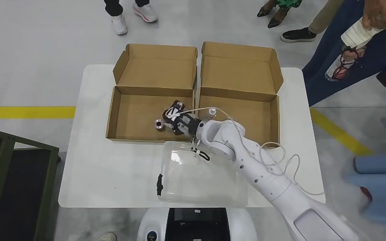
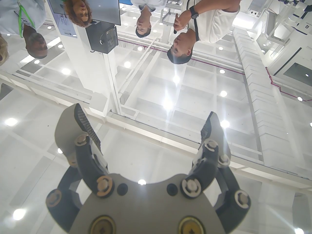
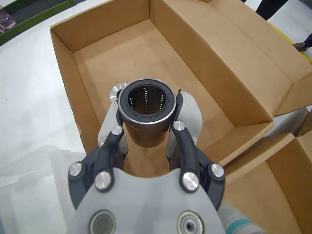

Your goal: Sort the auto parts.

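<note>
Right tool (image 3: 148, 98) clamps ball-lined bearing (image 3: 146, 127) over cardboard box (image 3: 117, 64).

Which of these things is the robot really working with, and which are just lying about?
In the job:
right claw, shut on the cylindrical metal part
cardboard box below it
second cardboard box
clear plastic bin

Lying about or idle:
green rack beside the table
yellow floor line
left claw, open, pointing at the ceiling
</note>
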Robot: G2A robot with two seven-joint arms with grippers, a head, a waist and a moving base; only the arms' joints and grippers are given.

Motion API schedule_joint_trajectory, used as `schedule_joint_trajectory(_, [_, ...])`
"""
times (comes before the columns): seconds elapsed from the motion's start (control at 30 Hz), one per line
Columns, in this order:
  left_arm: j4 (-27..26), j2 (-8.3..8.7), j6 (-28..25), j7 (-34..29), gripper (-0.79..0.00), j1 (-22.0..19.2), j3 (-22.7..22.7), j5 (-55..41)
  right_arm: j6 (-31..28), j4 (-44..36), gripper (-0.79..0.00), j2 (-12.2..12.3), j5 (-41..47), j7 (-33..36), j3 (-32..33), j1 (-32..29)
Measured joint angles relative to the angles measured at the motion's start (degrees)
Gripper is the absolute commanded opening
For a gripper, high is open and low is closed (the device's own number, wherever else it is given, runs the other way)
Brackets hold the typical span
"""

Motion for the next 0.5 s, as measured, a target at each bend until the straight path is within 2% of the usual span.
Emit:
schedule_joint_trajectory(0.03, [0.0,0.00,0.0,0.0,0.000,0.0,0.0,0.0,-0.1,0.3,-0.785,-0.1,-0.2,0.3,-0.1,0.1])
schedule_joint_trajectory(0.27, [0.0,0.00,0.0,0.0,0.000,0.0,0.0,0.0,-1.1,2.0,-0.643,-0.8,0.3,1.8,-0.5,0.6])
schedule_joint_trajectory(0.33, [0.0,0.00,0.0,0.0,0.000,0.0,0.0,0.0,-1.3,2.4,-0.557,-1.0,0.4,2.1,-0.6,0.8])
schedule_joint_trajectory(0.5, [0.0,0.00,0.0,0.0,0.000,0.0,0.0,0.0,-2.0,3.6,-0.425,-1.4,0.4,3.2,-0.9,1.4])
